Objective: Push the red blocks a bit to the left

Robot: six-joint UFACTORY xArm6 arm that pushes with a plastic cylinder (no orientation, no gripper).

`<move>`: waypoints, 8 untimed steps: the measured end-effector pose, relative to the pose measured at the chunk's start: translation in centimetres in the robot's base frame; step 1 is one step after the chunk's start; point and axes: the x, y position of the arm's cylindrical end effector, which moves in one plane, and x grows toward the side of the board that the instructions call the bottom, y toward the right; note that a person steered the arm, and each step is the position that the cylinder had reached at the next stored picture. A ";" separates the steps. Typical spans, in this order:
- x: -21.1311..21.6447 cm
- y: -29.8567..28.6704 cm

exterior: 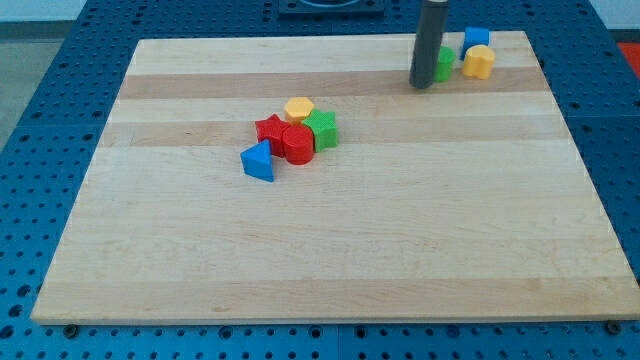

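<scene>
Red blocks sit close together near the middle of the wooden board (pixel 330 250): a red star (pixel 269 129) on the left touching a red round block (pixel 298 143). A yellow block (pixel 299 108) sits just behind them, a green star (pixel 323 129) to their right, and a blue triangle (pixel 258 161) nearer and left. My tip (pixel 421 85) is a bare rod holding nothing, far off to the right, beside a green block (pixel 444 64), a blue block (pixel 476 37) and a yellow one (pixel 479 62).

bare board (pixel 200 250) left of red blocks (pixel 288 138), blue triangle (pixel 258 161) at lower left
</scene>
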 end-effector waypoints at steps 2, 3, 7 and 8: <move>-2.5 2.3; -1.6 2.0; 13.6 -13.8; 13.7 -18.8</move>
